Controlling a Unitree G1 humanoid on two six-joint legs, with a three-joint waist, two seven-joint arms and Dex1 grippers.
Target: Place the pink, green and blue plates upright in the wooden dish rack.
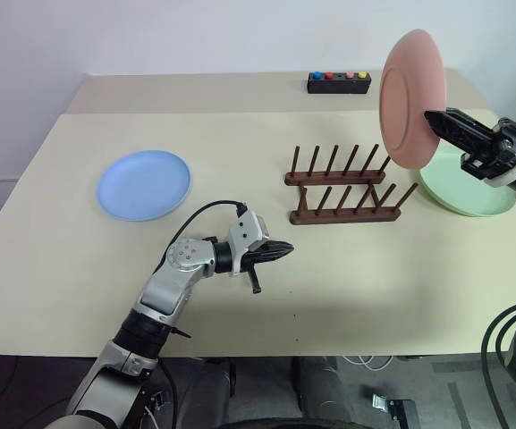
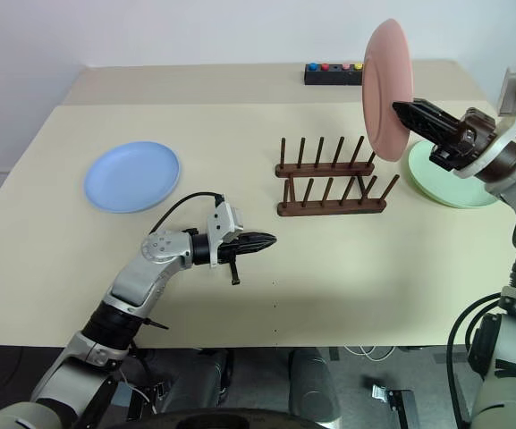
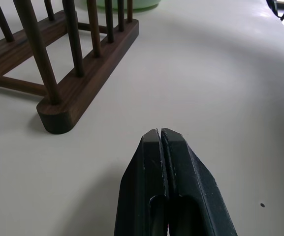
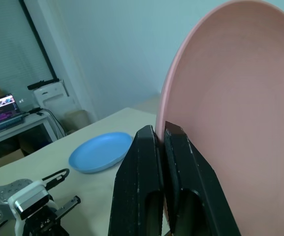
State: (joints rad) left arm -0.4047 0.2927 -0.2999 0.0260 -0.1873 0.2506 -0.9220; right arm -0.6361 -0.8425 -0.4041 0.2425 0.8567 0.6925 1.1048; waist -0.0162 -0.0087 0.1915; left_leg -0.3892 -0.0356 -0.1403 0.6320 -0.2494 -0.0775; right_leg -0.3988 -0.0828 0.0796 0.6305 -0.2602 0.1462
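My right fingers (image 1: 438,121) pinch the pink plate (image 1: 411,98) by its rim, upright, above and just right of the rack (image 1: 345,185). Its slots lie down-left. Left fingers (image 1: 280,251) are pressed together, empty, near the rack's left end.

You find no text, label, brand, number or sign that can be read anywhere here. The small black box (image 1: 339,83) at the far edge of the worktop (image 1: 240,295), well beyond the left gripper (image 1: 280,251), carries coloured buttons but no lettering you can make out. The lit screen (image 4: 1,109) in the room's background, seen past the right gripper (image 4: 162,132), shows bright patches too small for you to read. The plates and the wooden rack bear no markings you can see.
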